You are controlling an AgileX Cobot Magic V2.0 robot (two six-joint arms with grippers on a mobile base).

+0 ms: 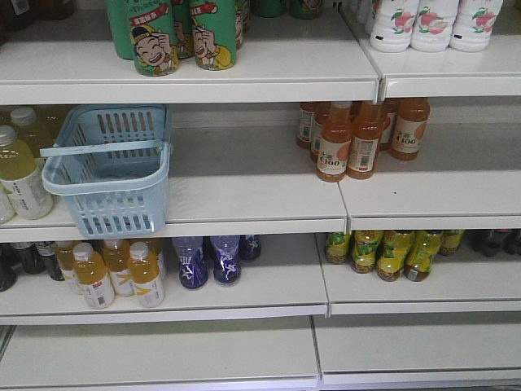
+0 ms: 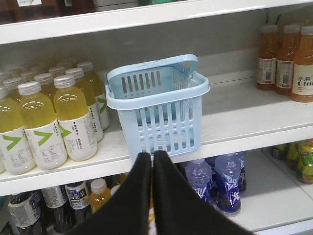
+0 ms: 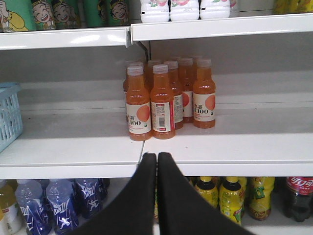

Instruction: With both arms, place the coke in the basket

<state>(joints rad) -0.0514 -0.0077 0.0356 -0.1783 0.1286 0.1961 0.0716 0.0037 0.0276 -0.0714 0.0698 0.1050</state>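
The left gripper [image 2: 152, 154] comes up from the bottom edge of the left wrist view as two black wedge-shaped jaws. They are pressed together tip to tip and hold nothing. It points straight at the front wall of the light blue rectangular plastic basket [image 2: 166, 125] with slotted sides, and in this view the tips lie just under the basket's lower front edge. The right gripper [image 3: 156, 155] has the same pose in its own view: its jaws are closed, with nothing between them, and they point at a group of orange juice bottles [image 3: 161, 103] with white caps. The tips lie just below the front edge of that shelf. Only the jaws show, because the rest of each arm is cut off by the lower edge. The basket stands upright on the white middle shelf [image 1: 244, 187], at its front edge, just beside pale yellow drink bottles [image 2: 73, 122] on its left. Its thin swing handle [image 1: 102, 148] lies across the rim. In the right wrist view only one corner of the basket shows, at the left edge. A dark bottle with a red label [image 3: 298, 198] stands on the shelf below and is partly cut off.
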